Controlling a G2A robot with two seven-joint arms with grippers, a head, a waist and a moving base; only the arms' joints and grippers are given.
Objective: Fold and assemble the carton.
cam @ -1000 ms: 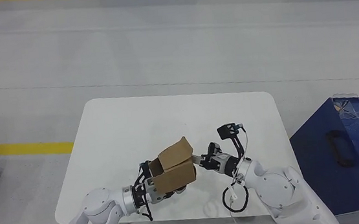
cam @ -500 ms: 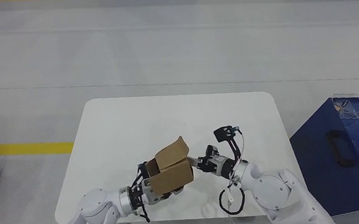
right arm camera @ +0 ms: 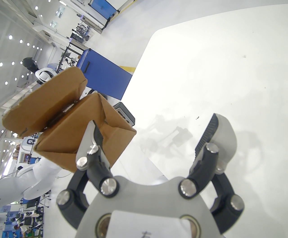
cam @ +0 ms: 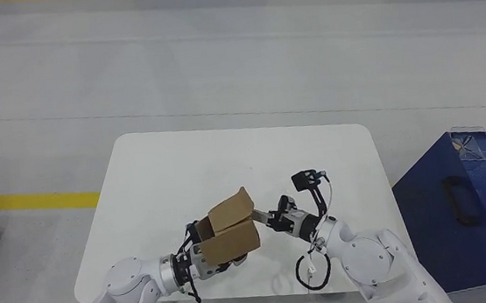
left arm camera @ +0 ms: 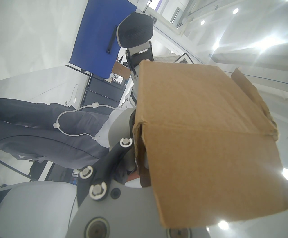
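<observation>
"Two ends to the carton (cam: 233,227); who has which?"

"Left gripper (cam: 200,251) clamps one, above the table's (cam: 157,177) front edge; right gripper (right arm camera: 151,122) gapes wide and empty, one finger (right arm camera: 86,137) just beside the other; the long axis runs between them."

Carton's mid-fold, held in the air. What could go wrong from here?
1. The carton hangs above the table in the left hand alone. The right hand is open, one finger against the carton's side; a hard push there may twist it or slip it out of the grip.
2. It is near the table's front edge, so a dropped carton might go off.
3. The top flap stands open with a ragged edge and may snag or tear.
</observation>
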